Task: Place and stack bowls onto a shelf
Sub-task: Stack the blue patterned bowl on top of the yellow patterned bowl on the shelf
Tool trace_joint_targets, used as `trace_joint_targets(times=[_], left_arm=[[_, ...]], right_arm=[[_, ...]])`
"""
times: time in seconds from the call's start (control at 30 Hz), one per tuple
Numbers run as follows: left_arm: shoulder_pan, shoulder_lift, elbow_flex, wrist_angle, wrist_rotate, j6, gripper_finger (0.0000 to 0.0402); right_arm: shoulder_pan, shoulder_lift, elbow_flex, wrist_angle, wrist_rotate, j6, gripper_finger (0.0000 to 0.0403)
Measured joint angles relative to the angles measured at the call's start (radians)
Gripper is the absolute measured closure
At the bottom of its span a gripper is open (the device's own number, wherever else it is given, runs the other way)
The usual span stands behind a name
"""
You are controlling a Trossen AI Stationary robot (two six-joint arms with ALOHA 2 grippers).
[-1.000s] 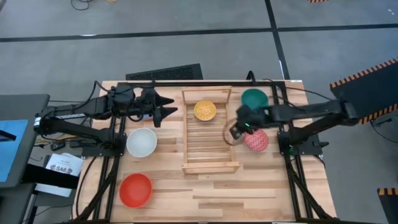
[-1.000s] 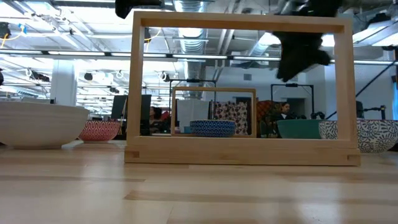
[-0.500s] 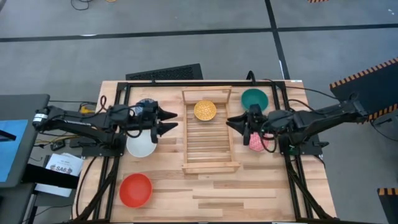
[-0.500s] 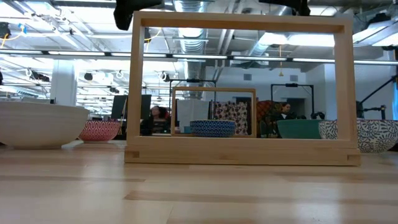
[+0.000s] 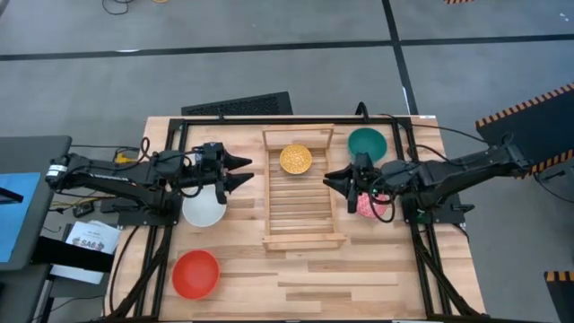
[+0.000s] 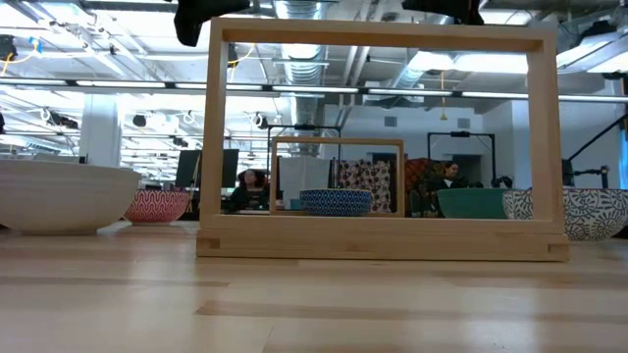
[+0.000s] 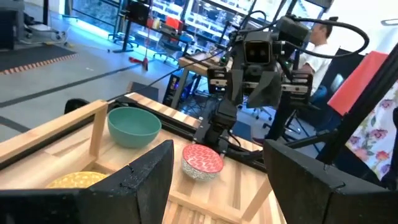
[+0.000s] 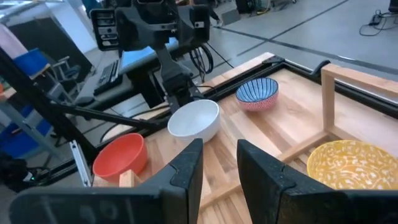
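The right hand has lifted off the pink speckled bowl, fingers apart and empty, beside the shelf. The left hand, also apart, hovers opposite, so only the yellow bowl is shelved.

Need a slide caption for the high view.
Both open tools flank the shelf, which holds only the yellow bowl.

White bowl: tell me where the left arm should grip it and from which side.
Grip the white bowl by its thin rim, coming straight down, one finger inside and one outside. It sits upright and open on the table, its wall too wide to span. The left gripper, jaws open, hovers nearby.
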Motion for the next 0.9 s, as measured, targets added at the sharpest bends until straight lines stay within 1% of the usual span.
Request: trace_joint_targets(times=[0.1,0.17,0.2,0.27,0.33,0.37,0.4,0.47,0.53,0.67,0.73,0.9], left_arm=[[0.000,0.000,0.010,-0.022,-0.026,-0.058,0.0171],[0.003,0.001,0.052,-0.108,-0.062,-0.092,0.0171],[0.009,0.002,0.086,-0.184,-0.088,-0.095,0.0171],[0.035,0.018,0.174,-0.386,-0.151,-0.113,0.0171],[0.080,0.048,0.272,-0.646,-0.214,-0.183,0.0171],[0.112,0.069,0.318,-0.769,-0.229,-0.224,0.0171],[0.146,0.091,0.357,-0.876,-0.222,-0.252,0.0171],[0.220,0.130,0.410,-1.058,-0.166,-0.276,0.0171],[0.290,0.165,0.420,-1.141,-0.087,-0.282,0.0171],[0.401,0.229,0.387,-1.195,0.071,-0.262,0.0171],[0.438,0.268,0.372,-1.232,0.087,-0.251,0.0171],[0.498,0.358,0.338,-1.257,0.078,-0.217,0.0171]], right_arm=[[0.000,-0.001,0.000,0.007,-0.001,0.006,0.0278],[0.000,-0.001,0.000,0.003,-0.001,0.019,0.0278],[-0.002,-0.001,0.000,0.004,-0.001,0.021,0.0278],[-0.002,-0.001,0.000,0.005,-0.001,0.021,0.0278],[-0.002,-0.001,0.000,0.004,-0.001,0.021,0.0278],[-0.002,-0.001,0.000,0.005,-0.001,0.021,0.0278],[-0.002,-0.001,0.000,0.004,-0.001,0.021,0.0278],[-0.002,-0.001,0.000,0.004,-0.001,0.021,0.0278],[-0.002,-0.001,0.000,0.004,0.000,0.021,0.0278],[-0.002,-0.001,0.000,0.002,0.000,0.025,0.0278],[-0.002,-0.001,0.000,0.002,0.000,0.043,0.0278],[-0.002,-0.001,0.000,0.000,0.000,0.044,0.0278]])
